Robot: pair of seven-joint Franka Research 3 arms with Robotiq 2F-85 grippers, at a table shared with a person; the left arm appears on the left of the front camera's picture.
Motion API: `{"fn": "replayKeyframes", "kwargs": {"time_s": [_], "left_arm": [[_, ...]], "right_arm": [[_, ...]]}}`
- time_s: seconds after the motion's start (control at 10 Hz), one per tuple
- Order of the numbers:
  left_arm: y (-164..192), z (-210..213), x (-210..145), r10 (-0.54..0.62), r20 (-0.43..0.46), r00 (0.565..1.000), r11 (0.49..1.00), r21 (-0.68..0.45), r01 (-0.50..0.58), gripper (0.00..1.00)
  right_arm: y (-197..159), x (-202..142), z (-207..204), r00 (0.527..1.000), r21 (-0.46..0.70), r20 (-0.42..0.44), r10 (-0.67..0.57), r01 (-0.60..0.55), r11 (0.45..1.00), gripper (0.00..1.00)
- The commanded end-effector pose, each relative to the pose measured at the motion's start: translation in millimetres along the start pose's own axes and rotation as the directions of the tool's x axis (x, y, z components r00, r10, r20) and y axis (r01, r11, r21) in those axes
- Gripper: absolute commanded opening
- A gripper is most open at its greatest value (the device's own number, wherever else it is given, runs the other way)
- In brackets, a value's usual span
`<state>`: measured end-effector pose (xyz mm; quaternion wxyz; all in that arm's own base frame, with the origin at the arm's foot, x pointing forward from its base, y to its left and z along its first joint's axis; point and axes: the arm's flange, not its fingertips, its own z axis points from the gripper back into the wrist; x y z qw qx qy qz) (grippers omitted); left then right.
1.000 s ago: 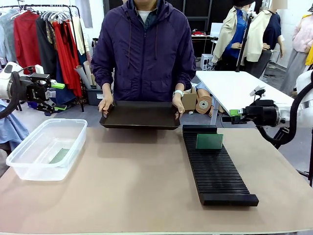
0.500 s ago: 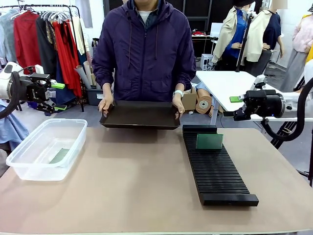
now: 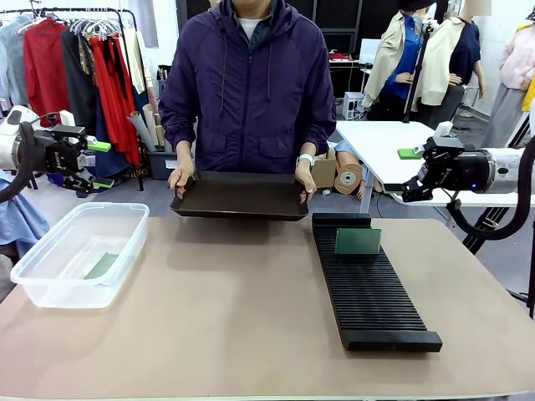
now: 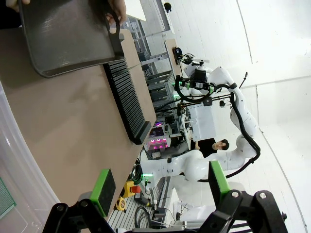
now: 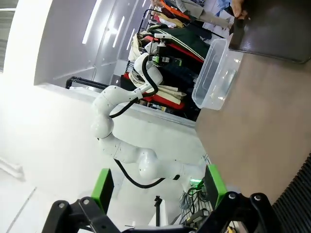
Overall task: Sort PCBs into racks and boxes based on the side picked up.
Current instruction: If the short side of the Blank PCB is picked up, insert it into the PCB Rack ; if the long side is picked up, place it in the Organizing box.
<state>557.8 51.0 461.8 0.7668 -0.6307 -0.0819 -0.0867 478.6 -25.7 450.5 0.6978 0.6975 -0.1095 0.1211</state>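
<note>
Holding the black tray point(image 3: 241, 197) at the desk's point(image 3: 217, 317) far edge, the person offers no board yet. Left tool point(image 3: 94, 163) and right tool point(image 3: 411, 174) hover released, empty. One PCB point(image 3: 358, 241) stands slotted in the rack point(image 3: 368, 288); another PCB point(image 3: 102, 266) lies flat in the box point(image 3: 50, 284).

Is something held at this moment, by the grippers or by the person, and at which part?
Both grippers, left and right, are open and empty. The person's hands hold the black tray at its two end edges.
</note>
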Motion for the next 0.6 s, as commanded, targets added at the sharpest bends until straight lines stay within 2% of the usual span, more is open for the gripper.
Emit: {"fn": "replayKeyframes", "kwargs": {"time_s": [0.0, 0.5], "left_arm": [[-2.4, 0.8, -1.9, -0.002, 0.003, 1.000, 1.000, -0.001, 0.002, 1.00], [-2.4, 0.8, -1.9, -0.002, 0.003, 1.000, 1.000, -0.001, 0.002, 1.00]], "right_arm": [[-5.5, 0.9, 0.3, 1.000, -0.009, 0.007, 0.019, -0.019, 1.000, 1.00], [-5.5, 0.9, 0.3, 1.000, -0.009, 0.007, 0.019, -0.019, 1.000, 1.00]]}}
